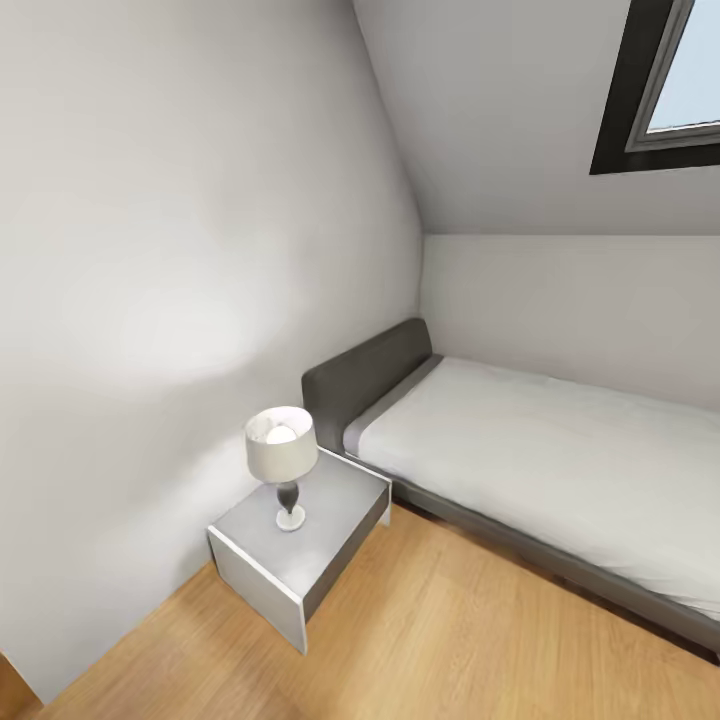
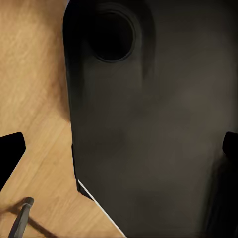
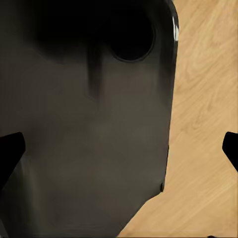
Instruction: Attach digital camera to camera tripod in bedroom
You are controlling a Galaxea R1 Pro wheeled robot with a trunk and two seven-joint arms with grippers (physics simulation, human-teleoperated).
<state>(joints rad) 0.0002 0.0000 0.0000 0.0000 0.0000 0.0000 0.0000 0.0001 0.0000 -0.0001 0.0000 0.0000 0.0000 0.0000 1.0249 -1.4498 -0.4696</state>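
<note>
Both pincers, left (image 2: 119, 144) and right (image 3: 119, 144), hang wide and hold nothing over the robot's dark base (image 2: 148, 129) and the floor (image 3: 203, 124). Ahead: nightstand (image 1: 340, 500) with lamp (image 1: 281, 445), bed (image 1: 560, 460), skylight (image 1: 640, 100). Bedroom reached; everything else remains. Camera lies somewhere out of frame; a grey leg, likely the tripod's, shows on the floor at the lower left of the left wrist view.

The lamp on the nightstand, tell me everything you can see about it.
The lamp is a small table lamp with a pale drum shade, open at the top, where a lit round bulb shows inside. Below the shade is a dark, narrow stem that swells a little in the middle, set on a small round white base. It stands upright, near the middle of the nightstand, a light grey-topped cube in the corner between the white wall and the bed's dark grey headboard. Nothing else touches it.
</note>
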